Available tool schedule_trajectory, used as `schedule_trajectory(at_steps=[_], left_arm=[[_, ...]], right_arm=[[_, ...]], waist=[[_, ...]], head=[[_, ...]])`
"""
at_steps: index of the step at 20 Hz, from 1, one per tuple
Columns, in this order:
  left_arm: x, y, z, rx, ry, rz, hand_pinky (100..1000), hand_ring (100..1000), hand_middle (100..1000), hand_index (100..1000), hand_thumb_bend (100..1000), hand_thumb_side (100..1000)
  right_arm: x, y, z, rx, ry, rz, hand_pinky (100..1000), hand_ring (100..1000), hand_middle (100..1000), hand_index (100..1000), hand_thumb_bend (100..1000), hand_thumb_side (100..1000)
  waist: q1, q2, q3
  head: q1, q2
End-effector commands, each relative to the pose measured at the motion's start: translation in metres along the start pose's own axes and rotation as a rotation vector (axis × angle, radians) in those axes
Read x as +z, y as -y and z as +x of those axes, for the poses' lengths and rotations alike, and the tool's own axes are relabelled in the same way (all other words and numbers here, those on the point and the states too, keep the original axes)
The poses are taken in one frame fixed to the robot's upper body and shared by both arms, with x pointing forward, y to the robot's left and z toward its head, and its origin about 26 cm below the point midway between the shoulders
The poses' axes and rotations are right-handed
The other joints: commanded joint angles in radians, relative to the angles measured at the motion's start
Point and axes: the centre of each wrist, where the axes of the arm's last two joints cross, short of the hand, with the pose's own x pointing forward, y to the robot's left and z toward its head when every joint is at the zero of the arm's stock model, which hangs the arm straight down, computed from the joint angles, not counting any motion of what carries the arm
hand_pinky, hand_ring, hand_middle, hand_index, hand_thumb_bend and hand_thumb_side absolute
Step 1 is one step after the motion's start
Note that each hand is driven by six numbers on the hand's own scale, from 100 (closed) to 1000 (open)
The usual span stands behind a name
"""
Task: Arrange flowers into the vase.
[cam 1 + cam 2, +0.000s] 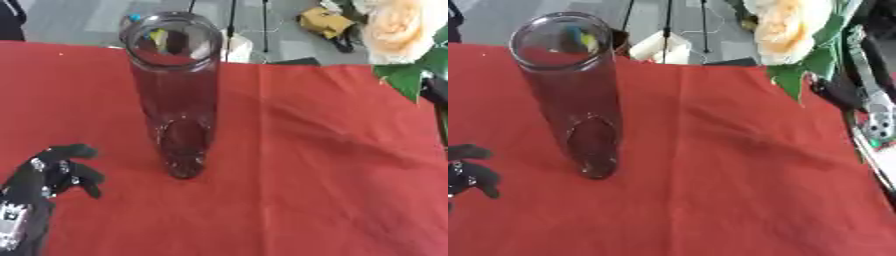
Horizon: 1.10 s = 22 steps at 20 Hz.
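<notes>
A tall clear glass vase [175,100] stands upright on the red tablecloth [332,175], left of centre, with nothing inside it. A cream rose [789,25] with green leaves [800,75] hangs in the air at the upper right, above the cloth's far right corner and well apart from the vase. My right hand [840,94] shows as dark fingers behind the leaves, closed on the stem, which is hidden. My left hand [52,172] rests at the lower left of the cloth, beside the vase's base, fingers relaxed and holding nothing.
Beyond the table's far edge lie a grey floor with black tripod legs [232,20], a white box [658,47] and a yellow object [324,22]. My right forearm [872,107] runs down the right edge. Bare red cloth spreads between vase and rose.
</notes>
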Motion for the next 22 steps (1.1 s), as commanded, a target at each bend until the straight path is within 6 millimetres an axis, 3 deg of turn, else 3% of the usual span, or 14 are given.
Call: schedule_trajectory(at_steps=[1, 9, 22], left_arm=[[-0.002, 0.001, 0.005, 0.006, 0.019, -0.012, 445, 560, 674, 802, 135, 1000], [0.001, 0.0, 0.004, 0.019, 0.006, -0.019, 445, 560, 674, 803, 138, 1000], [0.004, 0.0, 0.004, 0.032, -0.007, -0.031, 445, 561, 674, 804, 138, 1000]], right_arm=[[-0.022, 0.011, 0.023, -0.035, 0.042, -0.049, 100, 206, 100, 100, 384, 818], [-0.058, 0.0, 0.055, -0.174, 0.056, -0.149, 100, 164, 100, 100, 384, 818], [-0.098, -0.018, 0.087, -0.304, 0.031, -0.237, 100, 136, 100, 100, 360, 825]], waist=[[0.001, -0.036, -0.003], [-0.004, -0.062, -0.001], [-0.014, -0.09, 0.018]], head=[[-0.001, 0.005], [-0.008, 0.014], [-0.023, 0.027]])
